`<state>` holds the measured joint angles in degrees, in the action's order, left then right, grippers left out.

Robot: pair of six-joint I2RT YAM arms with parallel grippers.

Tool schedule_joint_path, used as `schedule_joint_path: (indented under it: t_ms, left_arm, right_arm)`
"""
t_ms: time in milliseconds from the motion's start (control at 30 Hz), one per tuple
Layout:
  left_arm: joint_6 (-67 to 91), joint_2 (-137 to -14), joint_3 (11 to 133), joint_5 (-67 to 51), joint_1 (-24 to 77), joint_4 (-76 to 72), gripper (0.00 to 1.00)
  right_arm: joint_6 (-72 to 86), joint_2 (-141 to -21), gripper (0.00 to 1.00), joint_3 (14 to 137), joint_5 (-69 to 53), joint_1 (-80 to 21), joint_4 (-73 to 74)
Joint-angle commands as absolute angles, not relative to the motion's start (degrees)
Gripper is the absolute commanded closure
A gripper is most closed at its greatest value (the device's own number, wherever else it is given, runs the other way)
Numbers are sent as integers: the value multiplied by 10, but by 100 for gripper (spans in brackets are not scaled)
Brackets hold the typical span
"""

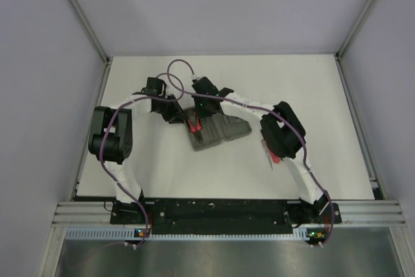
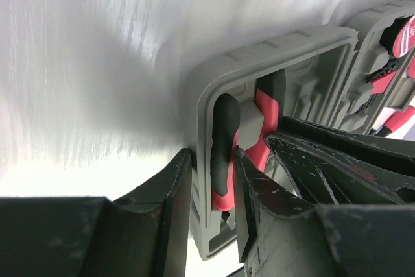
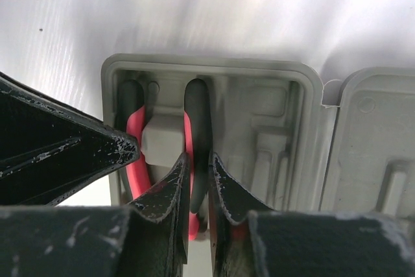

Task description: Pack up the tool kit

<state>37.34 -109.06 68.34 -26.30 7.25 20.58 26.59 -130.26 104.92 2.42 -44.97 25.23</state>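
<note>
- Looks like the pliers [image 3: 135, 135] are being seated in the open case [image 3: 207, 61], mid-way across the table [image 1: 311, 95].
- The right gripper [image 3: 198, 159] pinches one handle; the left gripper [image 2: 212, 155] straddles rim and handle, grip unclear.
- Next, I'd guess: press flat, then let go.

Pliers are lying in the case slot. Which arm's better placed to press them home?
Right, likely. The right pincer grips one pliers handle inside the case. The left pincer spans the case rim and the other handle, better for bracing.
</note>
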Motion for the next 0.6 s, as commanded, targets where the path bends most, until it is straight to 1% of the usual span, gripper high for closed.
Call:
schedule_joint_path:
  t_ms: [0, 200, 367, 467, 500, 567]
  left_arm:
    - [350, -1062, 664, -200, 69, 250, 96]
    - [336, -1042, 710, -197, 69, 278, 84]
    - [328, -1029, 740, -198, 69, 291, 81]
    - [323, -1032, 749, -202, 69, 295, 77]
    - [323, -1033, 750, -205, 69, 296, 75]
    - [321, -1034, 748, -208, 69, 296, 66]
  right_arm:
    - [261, -1254, 91, 1044, 17, -459, 284]
    - [259, -1243, 88, 1070, 22, -459, 284]
    - [258, -1233, 82, 1080, 25, -459, 283]
    - [252, -1230, 79, 1082, 24, -460, 283]
    - [249, -1231, 79, 1081, 21, -460, 284]
    - [241, -1231, 78, 1079, 18, -459, 283]
